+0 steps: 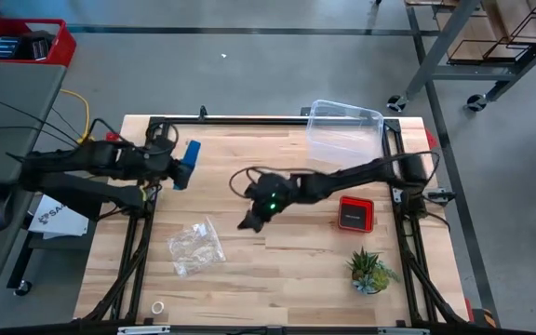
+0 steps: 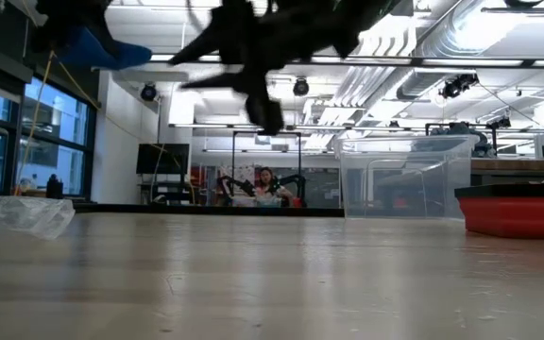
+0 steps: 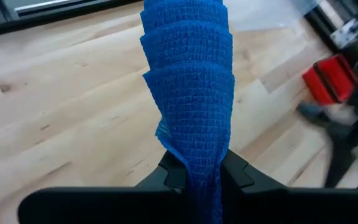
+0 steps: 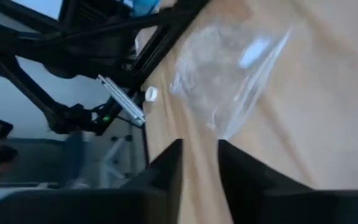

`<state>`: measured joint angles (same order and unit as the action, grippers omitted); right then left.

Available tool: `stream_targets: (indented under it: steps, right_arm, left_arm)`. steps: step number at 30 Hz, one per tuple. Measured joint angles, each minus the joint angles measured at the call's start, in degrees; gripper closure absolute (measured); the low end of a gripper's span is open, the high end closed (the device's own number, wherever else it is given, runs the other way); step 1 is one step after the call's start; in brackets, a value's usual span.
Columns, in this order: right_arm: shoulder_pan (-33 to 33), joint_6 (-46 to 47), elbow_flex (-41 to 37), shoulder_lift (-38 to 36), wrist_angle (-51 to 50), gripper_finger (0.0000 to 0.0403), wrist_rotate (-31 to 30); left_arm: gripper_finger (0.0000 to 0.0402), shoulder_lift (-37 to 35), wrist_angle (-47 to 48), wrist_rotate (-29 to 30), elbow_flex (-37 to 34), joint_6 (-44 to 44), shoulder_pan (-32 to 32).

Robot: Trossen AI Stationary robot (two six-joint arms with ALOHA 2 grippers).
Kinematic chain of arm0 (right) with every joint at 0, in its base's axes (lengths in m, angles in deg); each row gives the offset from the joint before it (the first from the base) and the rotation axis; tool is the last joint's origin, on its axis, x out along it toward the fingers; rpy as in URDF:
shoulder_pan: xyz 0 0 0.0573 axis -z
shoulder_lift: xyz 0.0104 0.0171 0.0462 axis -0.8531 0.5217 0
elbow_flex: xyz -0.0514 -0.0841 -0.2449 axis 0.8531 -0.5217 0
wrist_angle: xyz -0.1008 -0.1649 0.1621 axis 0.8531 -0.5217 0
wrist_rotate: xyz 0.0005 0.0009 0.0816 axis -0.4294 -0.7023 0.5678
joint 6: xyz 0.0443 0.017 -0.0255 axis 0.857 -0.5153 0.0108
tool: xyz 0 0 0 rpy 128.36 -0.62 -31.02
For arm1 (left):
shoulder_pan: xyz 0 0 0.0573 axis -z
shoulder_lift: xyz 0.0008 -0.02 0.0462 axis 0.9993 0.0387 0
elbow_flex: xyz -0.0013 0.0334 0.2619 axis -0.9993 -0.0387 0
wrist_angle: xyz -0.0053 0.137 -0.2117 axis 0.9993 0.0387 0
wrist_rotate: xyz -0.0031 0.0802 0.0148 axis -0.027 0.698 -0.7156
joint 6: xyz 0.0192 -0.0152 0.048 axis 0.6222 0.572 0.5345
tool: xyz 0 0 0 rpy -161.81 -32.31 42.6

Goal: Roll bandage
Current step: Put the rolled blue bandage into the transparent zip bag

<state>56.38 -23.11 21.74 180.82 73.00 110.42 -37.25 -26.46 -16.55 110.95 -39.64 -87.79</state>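
**Blue bandage held aloft on the left**

The left gripper (image 3: 194, 177) pinches the bandage (image 3: 190, 93) tight, lifted above the table's (image 1: 277, 270) left side. Farther across, the right gripper (image 4: 199, 163) hangs mid-table, fingers slightly apart, holding nothing, well apart from the bandage.

The wooden desk (image 1: 277, 270) holds a clear box (image 1: 344, 133) at its far edge, a red square thing (image 1: 355, 213) and a little plant (image 1: 370, 272) on the right, and a crinkly clear bag (image 1: 196, 247) and a small white ring (image 1: 158, 307) on the left.
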Motion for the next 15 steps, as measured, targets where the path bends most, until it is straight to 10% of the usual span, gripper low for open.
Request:
stream_targets:
  steps: [7,15]
  right_arm:
    - [-3.1,16.6,0.9,12.0,22.2,0.0207,1.5]
    - [-3.7,17.3,15.3,24.1,13.9,0.0200,-4.3]
  left_arm:
    - [0.0373,-0.1,0.8,0.3,0.0,0.4,1.6]
    - [0.0373,0.7,0.6,-0.6,0.0,1.2,1.6]
